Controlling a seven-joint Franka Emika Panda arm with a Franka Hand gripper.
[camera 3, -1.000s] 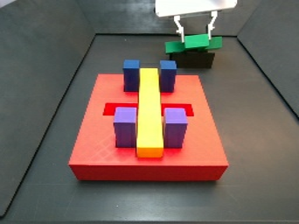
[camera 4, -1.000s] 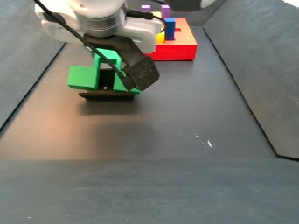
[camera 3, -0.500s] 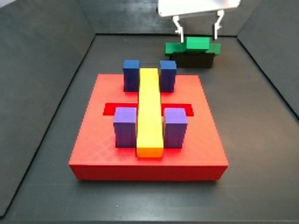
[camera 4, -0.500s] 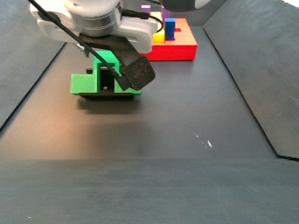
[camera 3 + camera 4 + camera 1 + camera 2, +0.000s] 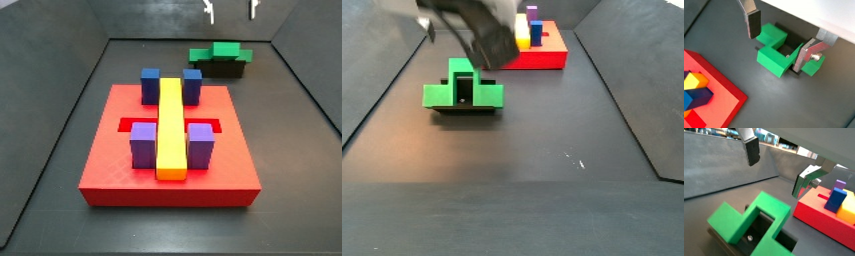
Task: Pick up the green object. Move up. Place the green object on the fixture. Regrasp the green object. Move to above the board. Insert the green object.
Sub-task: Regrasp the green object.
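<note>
The green object point(image 5: 773, 50) looks like smooth plastic with a soft shine. In a wrist view point(image 5: 751, 220) its top is bright and even, with no marks. The fixture point(image 5: 764, 235) under it is dark and dull, and a small shiny screw sits in it.

The gripper point(image 5: 778, 38) hangs open above the green object, touching nothing. Its fingers point(image 5: 805, 54) are flat plates of bare silver metal that gleam in the light, and each has a dark, dull pad.

The board point(image 5: 120, 165) is red plastic with a fine, slightly rough skin. The yellow bar point(image 5: 171, 125) on it looks smooth and a little glossy.

The floor point(image 5: 516, 180) is dark grey and matt, with faint scuffs.
</note>
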